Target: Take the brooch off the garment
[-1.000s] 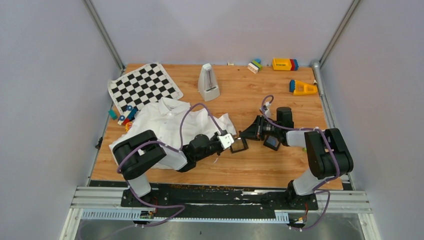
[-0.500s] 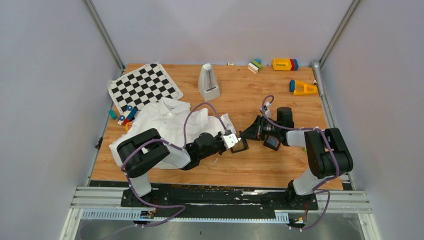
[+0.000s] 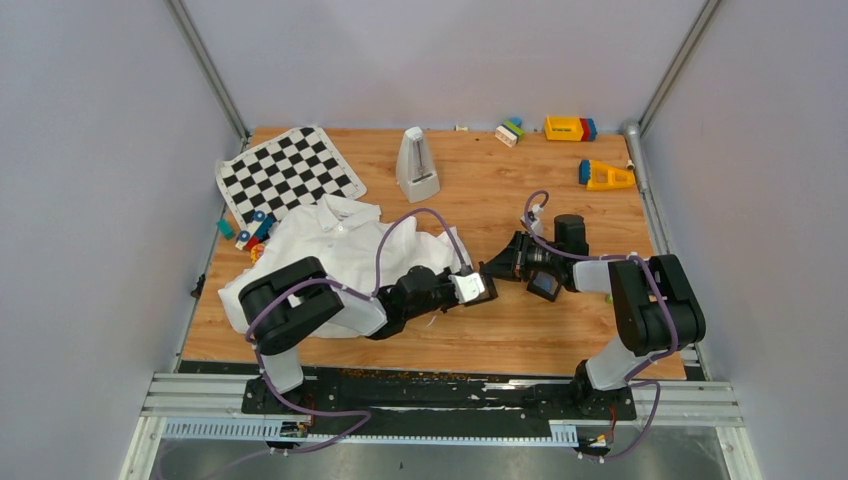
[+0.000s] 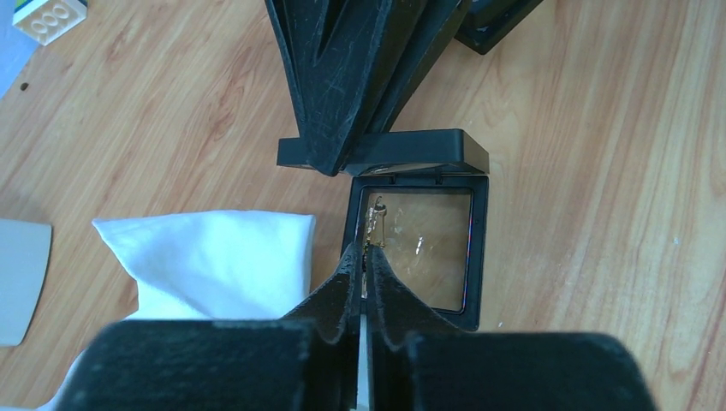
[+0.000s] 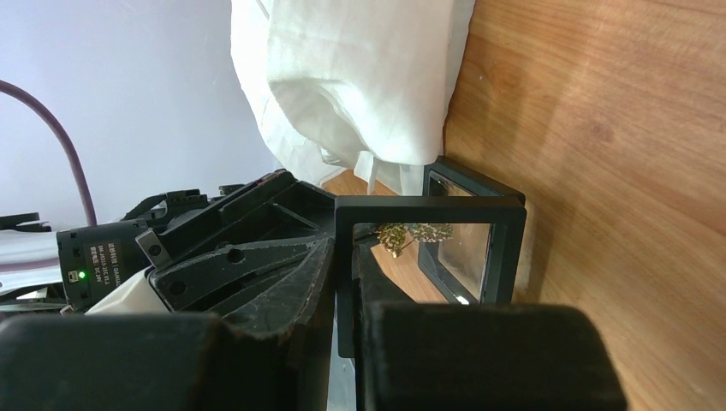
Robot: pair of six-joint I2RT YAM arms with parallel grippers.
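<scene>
My left gripper (image 4: 363,250) is shut on the tiny gold brooch (image 4: 374,217) and holds it over the clear window of an open black square box (image 4: 473,257). My right gripper (image 5: 347,250) is shut on the box's lid frame (image 5: 428,206) and holds it upright; the glittering brooch (image 5: 395,235) shows through the lid. In the top view the two grippers meet at the box (image 3: 483,287), the left one (image 3: 474,287) coming from the left and the right one (image 3: 497,268) from the right. The white garment (image 3: 330,245) lies crumpled behind the left arm, and its edge (image 4: 214,257) lies left of the box.
A second small black box (image 3: 544,286) sits by the right arm. A chequered mat (image 3: 288,172) lies at the back left, with small toys (image 3: 255,230) near it. A white metronome-like object (image 3: 417,165) stands at the back centre. Coloured blocks (image 3: 570,128) and a yellow wedge (image 3: 607,176) are at the back right.
My left gripper has moved down a little over the open box. The right gripper has kept hold of the lid in the same place.
</scene>
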